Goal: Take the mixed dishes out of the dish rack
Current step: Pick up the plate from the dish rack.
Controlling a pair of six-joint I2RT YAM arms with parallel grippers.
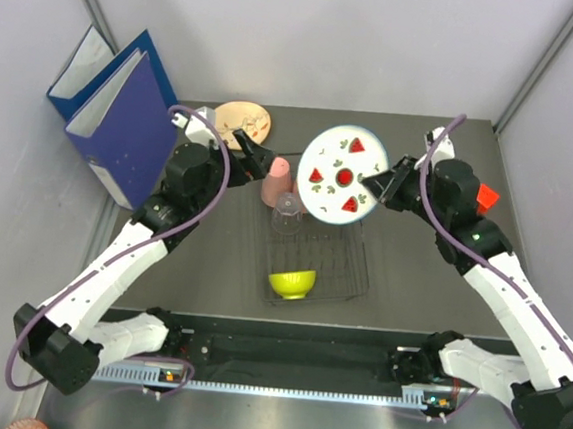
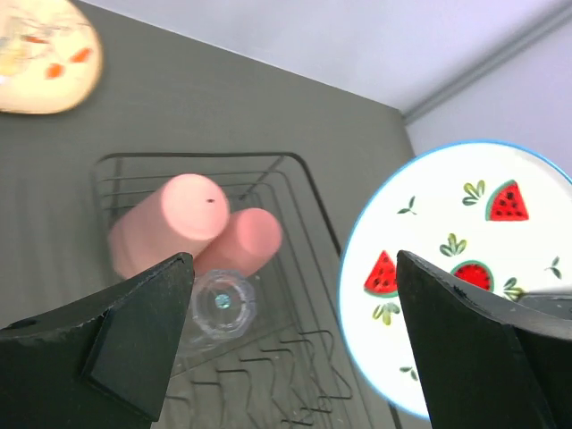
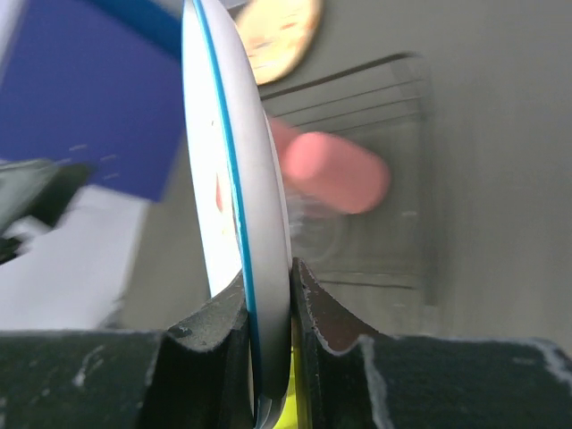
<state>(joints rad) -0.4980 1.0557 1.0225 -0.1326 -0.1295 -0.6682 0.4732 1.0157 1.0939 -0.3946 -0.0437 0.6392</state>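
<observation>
— Fingers on the right gripper (image 3: 268,295), what are they doing?

— Pinched tight on the rim of the white plate with red fruit prints (image 1: 342,172). One pad (image 3: 214,322) on each face, plate edge-on between them in the wrist view. From the top camera it's tilted up with the fruit side facing the lens, and it's held above the far edge of the dish rack (image 1: 342,270), roughly at the rack's 1 o'clock.

— And the left gripper (image 2: 295,264)?

— Fingers spread wide, nothing between them. It hangs by the rack's 11 o'clock corner, near the two pink cups (image 2: 174,223). Doesn't look like it's touching them, though I can't be totally sure.

— So what's sitting in the rack?

— Both pink cups, side by side in that 11 o'clock corner, closed ends toward the left wrist camera. Right at their 6 o'clock is the clear glass (image 1: 287,215), looks base-up but it's hard to tell. Then the lime-yellow bowl (image 1: 292,282) sits tipped on its side at the rack's 7 o'clock corner, well apart from the glass.

— Anything outside it?

— Yeah, the tan patterned plate (image 1: 244,123) lies flat on the table (image 1: 410,296) at 11 o'clock from the rack, just past the left gripper. At the table's 10 o'clock corner a blue ring binder (image 1: 125,110) stands by the wall. And a small red cube (image 1: 486,198) pokes out at 3 o'clock of the held plate, beyond the right gripper.
</observation>
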